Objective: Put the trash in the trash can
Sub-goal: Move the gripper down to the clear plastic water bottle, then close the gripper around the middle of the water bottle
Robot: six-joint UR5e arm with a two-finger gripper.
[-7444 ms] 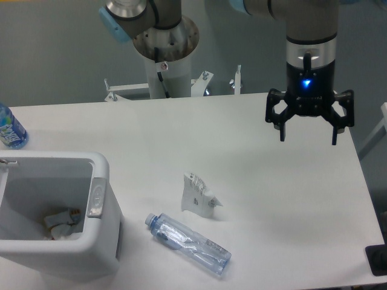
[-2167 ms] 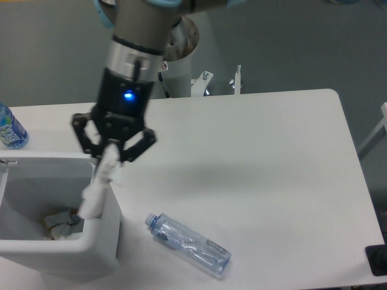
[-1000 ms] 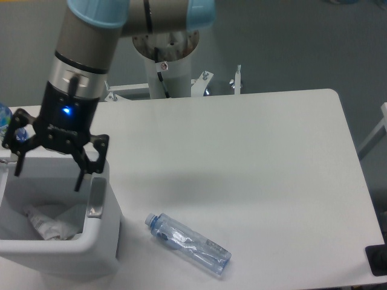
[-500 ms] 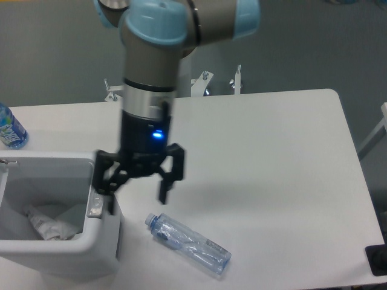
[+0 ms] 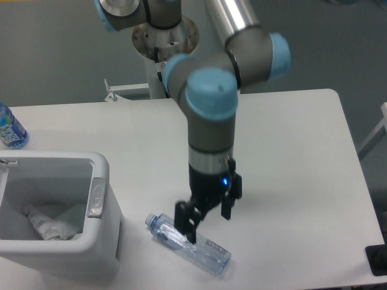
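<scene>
Swung rightward — gripper (image 5: 207, 219) (jaws spread), over bottle (image 5: 188, 244)

Table (image 5: 290, 151): plain white. Trash can (image 5: 103, 241): white, grey strip on rim. Paper wrapper (image 5: 45, 225) inside it: white, crumpled. Crushed bottle (image 5: 205, 251): clear with bluish tint, pale cap. Gripper (image 5: 205, 216): black, small blue light above it. Arm (image 5: 211, 115): grey segments, light-blue joint caps. Water bottle (image 5: 9, 128) at the left edge: blue label. Backdrop: dull grey.

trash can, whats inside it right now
Inside the trash can lies crumpled white paper near the front. The near wall hides the rest of the floor.
</scene>
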